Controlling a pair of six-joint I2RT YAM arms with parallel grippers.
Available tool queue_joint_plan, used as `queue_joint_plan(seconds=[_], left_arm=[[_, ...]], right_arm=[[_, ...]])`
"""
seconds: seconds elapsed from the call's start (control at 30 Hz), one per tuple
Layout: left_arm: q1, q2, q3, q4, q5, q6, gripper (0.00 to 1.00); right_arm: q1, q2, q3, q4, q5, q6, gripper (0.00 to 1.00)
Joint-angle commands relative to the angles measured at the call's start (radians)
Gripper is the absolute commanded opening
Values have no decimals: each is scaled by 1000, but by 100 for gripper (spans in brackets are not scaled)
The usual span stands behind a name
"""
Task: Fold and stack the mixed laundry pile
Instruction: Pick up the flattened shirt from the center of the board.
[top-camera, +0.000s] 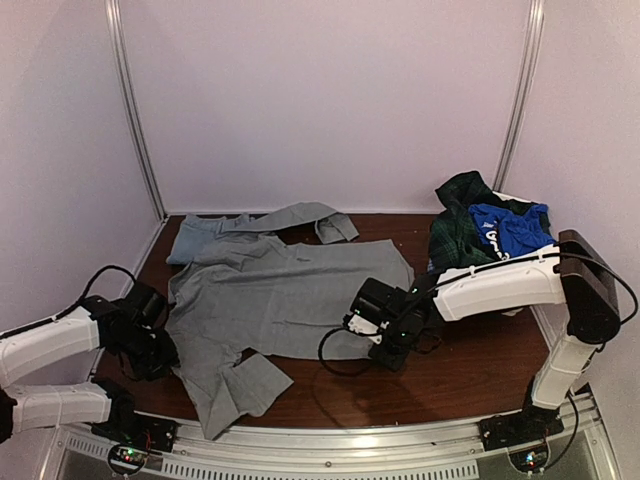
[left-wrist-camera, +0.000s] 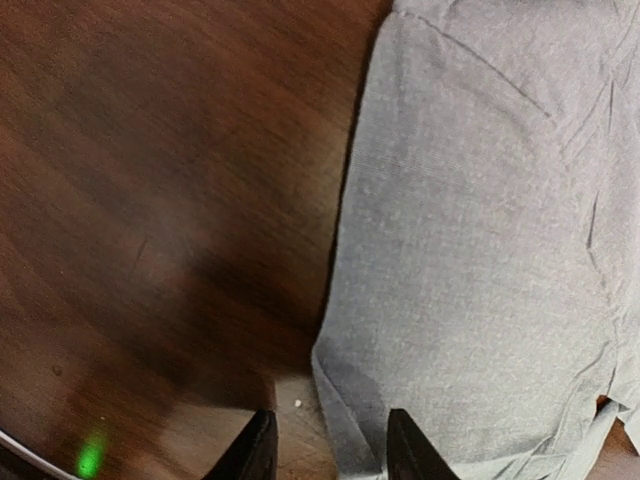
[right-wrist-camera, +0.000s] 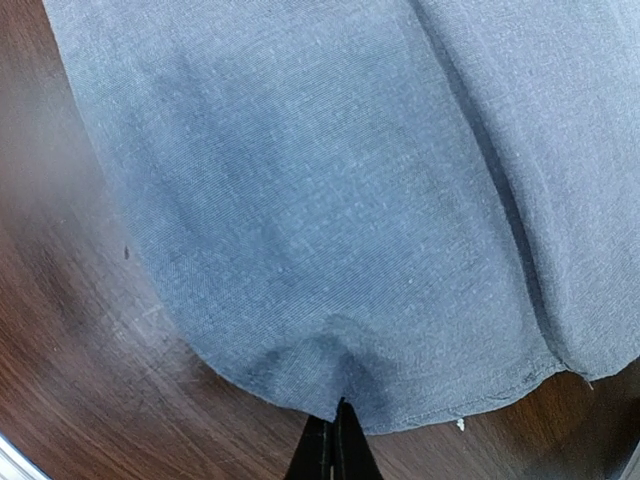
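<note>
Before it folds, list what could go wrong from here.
1. The right gripper is shut on just the very hem of the grey shirt; the cloth may slip out when lifted.
2. The left gripper is open with only the shirt's edge inside its jaws; it may catch little, skewing the fold.
3. The near sleeve lies crumpled and could fold in bunched.

Pale lilac walls (top-camera: 330, 100), dark wooden table (top-camera: 480, 370).

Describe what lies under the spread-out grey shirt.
The dark brown wooden table shows around the flat grey fabric shirt, which lies on it. Anything else beneath is hidden by the cloth.
</note>
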Motion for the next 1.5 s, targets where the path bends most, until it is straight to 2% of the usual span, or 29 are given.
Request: queue_joint_plan(seconds=[0.0,0.1,0.2,0.3,0.47,0.57,0.67,0.83,1.03,1.3,1.47], left_arm=[[-6,33,-33,118,28,-40,36],[-5,55,-48,189,87,-57,25],[-5,40,-48,210,90,-81,0],[-5,-27,-12,141,47,-95,0],[-5,-127,150,-120,-108,-63,0],[-5,-168,218,-261,-159,-44,0],[-5,-210,241,-323,-162,-34,0],[-5,-181,321,-336,-144,-18,0],[-5,-58,448,-276,-178,60,0],[-5,222,568,-68,-172,179,0],[-5,439,655,-1,-141,238,0]], right_arm=[[-2,-37,27,-17,40,12,0],[-2,-38,34,-25,43,10,0],[-2,-43,42,-32,48,8,0],[-2,-59,53,-39,54,4,0],[4,-98,64,-58,7,-6,0],[30,-122,67,-91,-15,16,0],[53,-156,56,-105,-43,51,0],[56,-218,37,-131,-51,86,0],[-73,-276,51,-145,-27,84,0],[-219,-195,73,-105,-62,31,0],[-274,-129,107,-76,-70,5,0]])
